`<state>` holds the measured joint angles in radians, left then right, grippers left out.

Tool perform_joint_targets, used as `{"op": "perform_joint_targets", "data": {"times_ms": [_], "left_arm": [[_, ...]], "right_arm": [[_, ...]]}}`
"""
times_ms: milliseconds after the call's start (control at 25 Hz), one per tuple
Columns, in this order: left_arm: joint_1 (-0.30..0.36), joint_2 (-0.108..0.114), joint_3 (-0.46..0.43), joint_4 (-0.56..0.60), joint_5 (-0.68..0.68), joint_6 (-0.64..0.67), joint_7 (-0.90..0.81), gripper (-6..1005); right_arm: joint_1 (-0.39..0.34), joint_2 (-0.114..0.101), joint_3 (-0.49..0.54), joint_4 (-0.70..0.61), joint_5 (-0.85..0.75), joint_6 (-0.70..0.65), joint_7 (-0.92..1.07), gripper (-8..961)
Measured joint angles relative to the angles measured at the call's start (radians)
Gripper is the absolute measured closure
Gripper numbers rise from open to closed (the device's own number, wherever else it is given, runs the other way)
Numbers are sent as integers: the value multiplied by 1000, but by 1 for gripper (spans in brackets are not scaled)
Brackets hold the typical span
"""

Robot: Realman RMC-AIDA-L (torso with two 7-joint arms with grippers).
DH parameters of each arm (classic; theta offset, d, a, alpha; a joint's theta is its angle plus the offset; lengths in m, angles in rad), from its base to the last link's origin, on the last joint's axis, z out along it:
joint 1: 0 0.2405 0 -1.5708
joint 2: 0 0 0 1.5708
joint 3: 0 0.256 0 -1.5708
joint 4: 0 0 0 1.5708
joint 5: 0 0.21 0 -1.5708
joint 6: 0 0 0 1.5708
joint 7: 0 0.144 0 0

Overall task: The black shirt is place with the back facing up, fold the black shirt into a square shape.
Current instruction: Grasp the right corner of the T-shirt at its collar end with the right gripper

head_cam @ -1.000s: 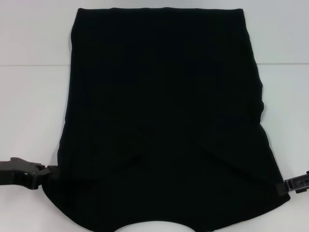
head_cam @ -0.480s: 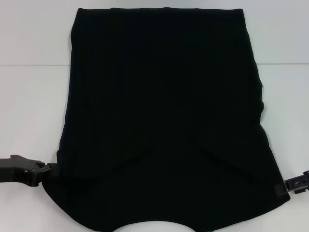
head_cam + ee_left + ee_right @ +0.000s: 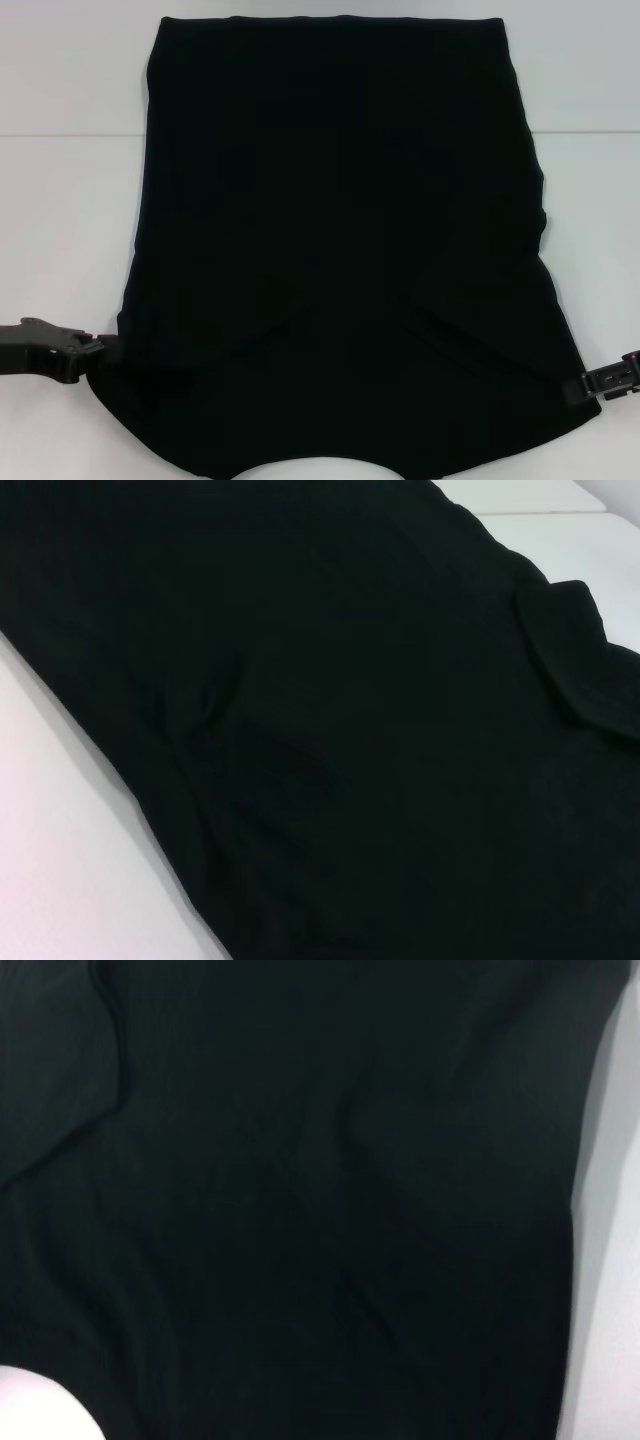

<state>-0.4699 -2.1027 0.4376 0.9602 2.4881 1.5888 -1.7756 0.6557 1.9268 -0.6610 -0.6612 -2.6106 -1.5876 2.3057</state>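
The black shirt (image 3: 340, 250) lies flat on the white table (image 3: 60, 200). The left gripper (image 3: 100, 352) and right gripper (image 3: 578, 388) touch its near corners; whether they pinch cloth cannot be told

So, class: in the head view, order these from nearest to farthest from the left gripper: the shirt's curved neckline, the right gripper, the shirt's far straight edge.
Measured from the left gripper, at the black shirt's near left edge:
1. Curved neckline, near edge, centre.
2. Far straight edge, at the back of the white table.
3. Right gripper, opposite side, near right edge.
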Motion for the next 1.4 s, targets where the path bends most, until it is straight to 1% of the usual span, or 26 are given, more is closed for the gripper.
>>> {"op": "perform_joint_targets", "data": {"times_ms": [160,480,920,1080,1360,1400], "left_arm": [[0,1,-1,0,0,-2,0,961],[1,1,-2,0,0,-3,7,961],[1,1,-2,-3,1,-13,8,962],[1,1,-2,-3,1,-13,9,962],[1,1,-2,-3,1,-14,9,962],[1,1,-2,-3,1,-13,9,962]], "right_arm": [[4,4,-5,0,0,0,0,88],[18,21,-26,0,0,-2,4,89],[42,40,-42,0,0,-15,4,122],[47,44,-48,0,0,-16,4,134],[49,45,-59,-3,0,-20,-2,155],[47,46,-60,-4,0,-20,-2,193]]}}
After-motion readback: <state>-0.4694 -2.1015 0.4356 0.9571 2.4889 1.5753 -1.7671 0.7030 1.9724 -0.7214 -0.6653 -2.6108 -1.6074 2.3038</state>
